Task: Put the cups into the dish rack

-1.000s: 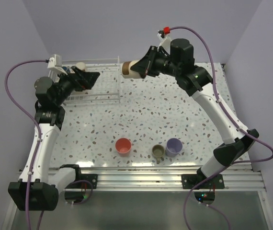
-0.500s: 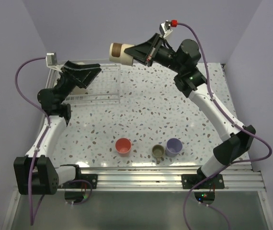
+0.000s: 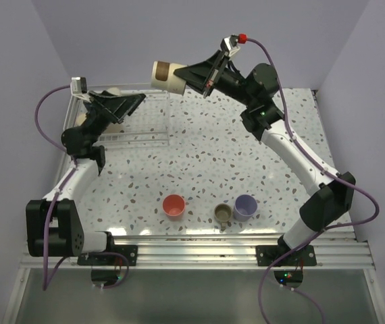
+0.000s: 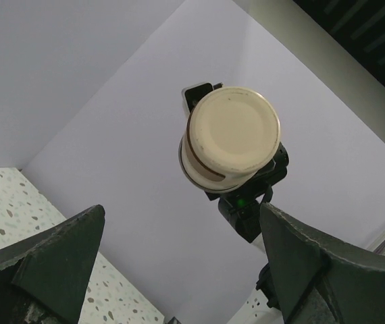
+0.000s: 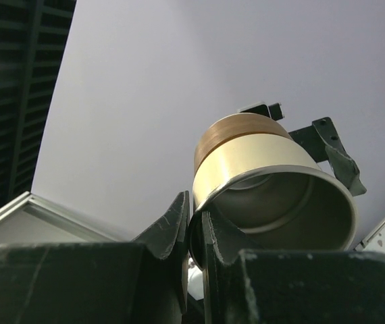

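Ahead of the wide-spread left tool (image 3: 130, 105), right tool (image 5: 194, 217) pinches the beige cup (image 5: 257, 167) by its rim.

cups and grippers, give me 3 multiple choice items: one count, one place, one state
1. How many cups stand directly on the table? A two B three C five
2. Where is the beige cup? A on the table B in the air, in the right gripper C stacked in another cup
3. The left gripper is: A open, empty B shut on a cup C shut, empty
Answers: 1 B, red, olive and lavender are the only ones there. 2 B, the fingers pinch its rim, above the table. 3 A, its wrist view shows both fingers wide apart with nothing between.
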You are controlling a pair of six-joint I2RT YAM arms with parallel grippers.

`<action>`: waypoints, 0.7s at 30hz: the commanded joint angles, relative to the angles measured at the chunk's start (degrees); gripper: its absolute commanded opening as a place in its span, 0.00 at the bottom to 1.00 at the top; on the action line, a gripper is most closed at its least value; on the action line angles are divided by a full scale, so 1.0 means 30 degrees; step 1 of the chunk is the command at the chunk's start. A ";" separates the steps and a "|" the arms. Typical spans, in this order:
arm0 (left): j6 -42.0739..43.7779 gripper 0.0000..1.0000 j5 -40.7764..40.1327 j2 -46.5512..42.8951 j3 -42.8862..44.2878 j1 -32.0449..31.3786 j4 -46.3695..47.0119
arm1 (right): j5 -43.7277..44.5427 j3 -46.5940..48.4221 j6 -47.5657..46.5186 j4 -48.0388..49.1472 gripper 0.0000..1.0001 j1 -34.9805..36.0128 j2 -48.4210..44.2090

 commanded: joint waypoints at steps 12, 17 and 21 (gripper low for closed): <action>-0.0339 0.99 -0.0222 0.0593 0.0572 -0.0816 0.5112 | -0.0218 -0.0062 0.0144 0.1575 0.00 0.0841 0.1384; -0.0251 0.99 -0.0281 0.0710 0.0747 -0.0816 0.4967 | -0.0306 -0.0208 -0.0470 0.1106 0.00 0.0988 0.1706; 0.0100 0.97 -0.0222 0.0827 0.0923 -0.0874 0.4585 | -0.0365 -0.0501 -0.0705 0.0930 0.00 0.1047 0.1941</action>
